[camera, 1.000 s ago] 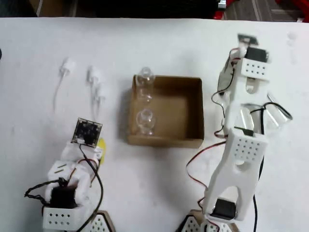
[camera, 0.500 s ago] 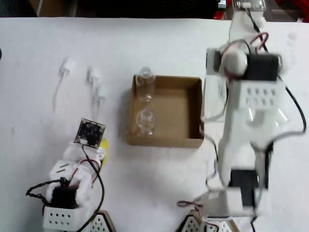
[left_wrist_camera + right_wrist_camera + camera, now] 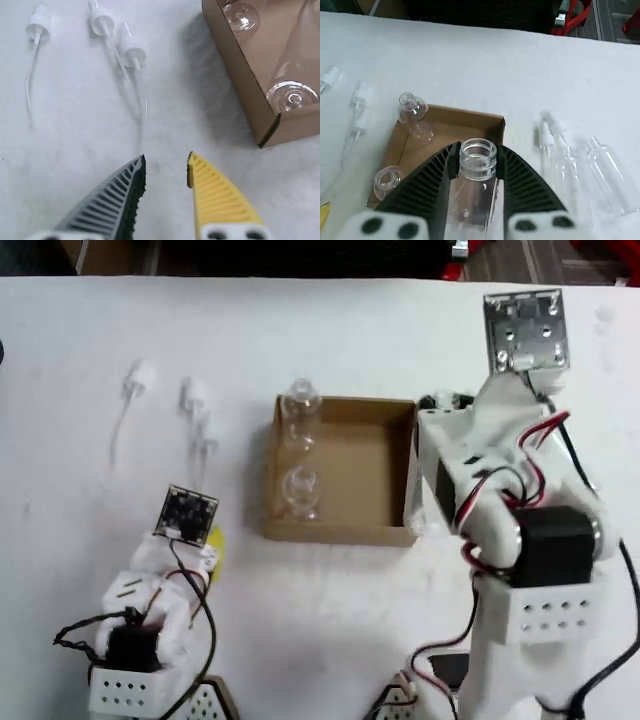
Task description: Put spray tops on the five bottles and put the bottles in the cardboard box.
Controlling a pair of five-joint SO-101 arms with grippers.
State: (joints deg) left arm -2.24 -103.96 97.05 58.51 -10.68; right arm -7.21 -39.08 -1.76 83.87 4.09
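Two black fingers (image 3: 437, 172) of the right gripper (image 3: 478, 156) are clamped on the neck of a clear bottle (image 3: 479, 149), seen at the lower middle of the right wrist view. The bottle's open mouth is at the fingertips and its body runs back between the fingers. Beyond it the cardboard box (image 3: 451, 116) is seen, with two bottles (image 3: 413, 113) standing along its left side. At the lower right of that frame two further bottles (image 3: 606, 172) lie on the desk (image 3: 470, 60), with white tops near their necks; whether these are fitted cannot be told. In the high view the right arm (image 3: 530, 570) is raised and folded at the right of the frame, its wrist just beside the box's right wall.

The left gripper (image 3: 166, 162) is held with one grey and one yellow finger moderately apart, pointed at bare desk. Three loose spray tops (image 3: 131, 47) lie at the upper left of the left wrist view, and a corner of the box is at the upper right. The left arm (image 3: 140, 640) is folded low at the lower left of the high view.
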